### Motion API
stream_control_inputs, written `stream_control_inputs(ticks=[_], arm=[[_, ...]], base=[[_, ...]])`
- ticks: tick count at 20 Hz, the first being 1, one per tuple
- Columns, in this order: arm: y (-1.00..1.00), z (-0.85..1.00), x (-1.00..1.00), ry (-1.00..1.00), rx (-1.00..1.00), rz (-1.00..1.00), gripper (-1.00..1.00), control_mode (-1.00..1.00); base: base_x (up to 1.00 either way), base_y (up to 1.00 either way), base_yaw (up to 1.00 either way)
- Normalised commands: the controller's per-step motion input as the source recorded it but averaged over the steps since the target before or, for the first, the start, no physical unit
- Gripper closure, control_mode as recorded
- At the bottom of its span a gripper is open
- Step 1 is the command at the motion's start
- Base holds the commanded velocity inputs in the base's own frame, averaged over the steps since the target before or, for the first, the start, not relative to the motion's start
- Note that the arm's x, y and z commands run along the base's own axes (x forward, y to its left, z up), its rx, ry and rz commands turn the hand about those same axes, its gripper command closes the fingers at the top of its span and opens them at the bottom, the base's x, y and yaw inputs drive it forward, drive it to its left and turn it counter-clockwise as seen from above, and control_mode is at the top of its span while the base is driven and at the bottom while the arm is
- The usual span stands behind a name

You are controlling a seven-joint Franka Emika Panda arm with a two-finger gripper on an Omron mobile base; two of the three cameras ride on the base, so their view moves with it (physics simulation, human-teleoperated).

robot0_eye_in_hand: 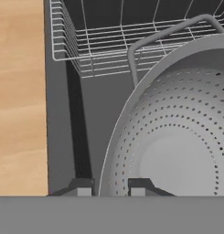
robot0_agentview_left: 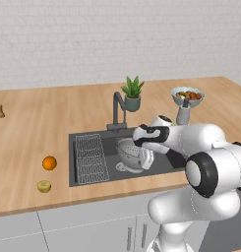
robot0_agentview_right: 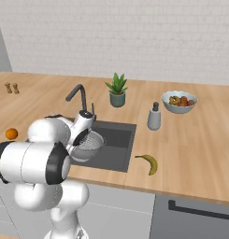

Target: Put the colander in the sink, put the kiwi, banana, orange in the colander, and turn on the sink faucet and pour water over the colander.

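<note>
The silver perforated colander [robot0_agentview_left: 128,150] [robot0_agentview_right: 89,143] [robot0_eye_in_hand: 177,151] is inside the dark sink [robot0_agentview_left: 92,139] [robot0_agentview_right: 119,140], right of the wire rack [robot0_eye_in_hand: 109,45]. My gripper [robot0_agentview_left: 146,158] [robot0_eye_in_hand: 111,187] reaches down over the colander's near rim. One fingertip [robot0_eye_in_hand: 83,187] is outside the wall and the other is inside it, not yet shut on the rim. The orange [robot0_agentview_left: 49,163] [robot0_agentview_right: 11,134] and the kiwi [robot0_agentview_left: 44,186] lie on the counter left of the sink. The banana [robot0_agentview_right: 149,163] lies to the sink's right. Behind the basin stands the faucet [robot0_agentview_left: 117,110] [robot0_agentview_right: 78,95], with no water running.
A potted plant [robot0_agentview_left: 133,93] [robot0_agentview_right: 117,91], a soap dispenser [robot0_agentview_left: 183,114] [robot0_agentview_right: 154,116] and a bowl of fruit [robot0_agentview_left: 188,96] [robot0_agentview_right: 179,101] stand behind and right of the sink. Small shakers [robot0_agentview_right: 11,87] sit at the far left of the counter.
</note>
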Motion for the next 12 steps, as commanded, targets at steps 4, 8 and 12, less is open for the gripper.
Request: stream_control_inputs(ticks=[4,8,12], arm=[[0.23,-0.3,0.32,0.0,0.02,0.0,1.0,-1.0],[0.1,-0.4,0.44,0.0,0.0,0.0,1.0,-1.0],[0.08,-0.34,0.4,0.0,0.0,0.0,1.0,-1.0]], base=[[0.0,0.0,0.0],[0.0,0.0,0.0],[0.0,0.0,0.0]])
